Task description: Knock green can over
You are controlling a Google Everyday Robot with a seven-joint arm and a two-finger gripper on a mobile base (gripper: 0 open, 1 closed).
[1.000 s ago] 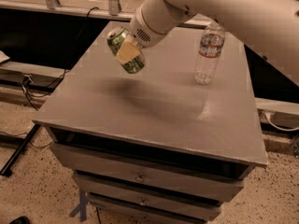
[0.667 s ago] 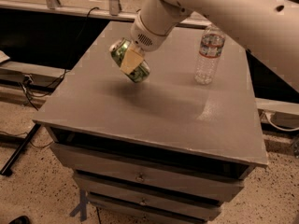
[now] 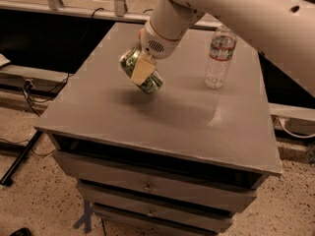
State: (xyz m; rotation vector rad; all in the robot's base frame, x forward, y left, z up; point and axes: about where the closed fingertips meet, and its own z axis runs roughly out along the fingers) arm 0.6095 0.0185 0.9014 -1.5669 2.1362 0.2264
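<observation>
The green can point(image 3: 147, 80), green with whitish mottled print, is tilted on its side and being let go by my gripper point(image 3: 141, 72) just above the grey table top point(image 3: 162, 117). A tan finger point(image 3: 141, 71) lies across the can's side. The other finger is hidden behind the can. The can's silver end faces up and to the left. My white arm reaches in from the upper right. A shadow lies on the table right under the can.
A clear plastic water bottle point(image 3: 219, 57) stands upright at the right back of the table. Drawers point(image 3: 147, 187) sit below the table top. Metal rails run behind the table. Cables and a stand leg lie on the speckled floor at left.
My gripper has moved the can to the right and down, closer to the table's middle. The can stays tilted. The bottle has not moved.
</observation>
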